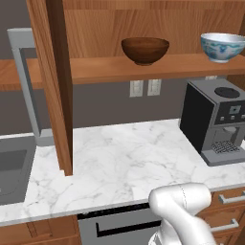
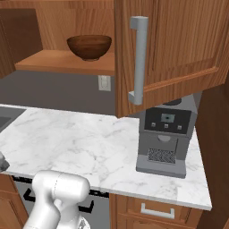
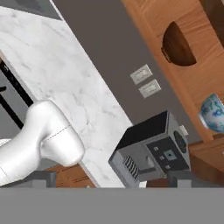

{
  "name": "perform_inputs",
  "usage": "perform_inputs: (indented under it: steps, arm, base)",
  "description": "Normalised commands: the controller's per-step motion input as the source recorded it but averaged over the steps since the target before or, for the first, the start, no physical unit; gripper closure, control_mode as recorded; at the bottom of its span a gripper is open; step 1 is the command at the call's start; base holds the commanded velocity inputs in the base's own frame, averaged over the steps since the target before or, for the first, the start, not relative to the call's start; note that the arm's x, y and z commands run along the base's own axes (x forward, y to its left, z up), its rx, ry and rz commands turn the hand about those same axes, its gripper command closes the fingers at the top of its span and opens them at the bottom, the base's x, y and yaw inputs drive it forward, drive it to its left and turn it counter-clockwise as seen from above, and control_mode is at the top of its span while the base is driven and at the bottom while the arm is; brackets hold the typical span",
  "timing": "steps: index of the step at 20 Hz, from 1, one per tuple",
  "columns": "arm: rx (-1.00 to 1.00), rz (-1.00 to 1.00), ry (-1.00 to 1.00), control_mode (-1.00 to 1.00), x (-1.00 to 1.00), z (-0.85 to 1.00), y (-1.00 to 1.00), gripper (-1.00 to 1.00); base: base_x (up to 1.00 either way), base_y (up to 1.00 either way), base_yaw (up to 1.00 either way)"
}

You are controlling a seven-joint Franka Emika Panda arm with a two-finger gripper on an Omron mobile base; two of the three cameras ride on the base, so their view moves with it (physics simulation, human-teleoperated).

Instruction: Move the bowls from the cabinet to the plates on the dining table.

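Note:
A dark brown wooden bowl (image 1: 145,50) (image 2: 89,46) (image 3: 179,43) stands on the shelf of the open wooden cabinet (image 1: 95,69). To its right on the same shelf sits a white bowl with blue patterning (image 1: 222,46) (image 3: 213,113). One cabinet door (image 2: 174,49) swings out over the counter; the other (image 1: 55,86) stands edge-on. My gripper (image 3: 113,180) is open, its tips far apart with nothing between them, well below the shelf and away from both bowls. The plates and the dining table are out of view.
A black coffee machine (image 1: 215,119) (image 2: 165,136) (image 3: 153,151) stands on the marble counter (image 1: 119,158), under the patterned bowl. A sink (image 1: 12,167) lies at the counter's left end. Wall outlets (image 1: 145,87) sit below the shelf. Drawers (image 1: 229,210) front the counter.

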Motion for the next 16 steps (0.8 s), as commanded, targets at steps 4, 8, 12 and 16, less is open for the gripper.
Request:
perform_inputs:
  steps: [4,8,12,16]
  arm:
    - [-0.37,-0.16,-0.06,-1.0,0.11,0.01,0.52,-1.0]
    - [-0.25,-0.21,-0.08,-1.0,0.4,0.06,0.36,-1.0]
    - [-0.11,-0.21,-0.14,-1.0,0.51,0.08,0.07,-1.0]
    - [-0.06,-0.2,-0.09,-1.0,0.61,0.13,0.0,-1.0]
  base:
    - [0.0,0.0,0.0]
    - [0.0,0.0,0.0]
    - [0.0,0.0,0.0]
    - [0.0,0.0,0.0]
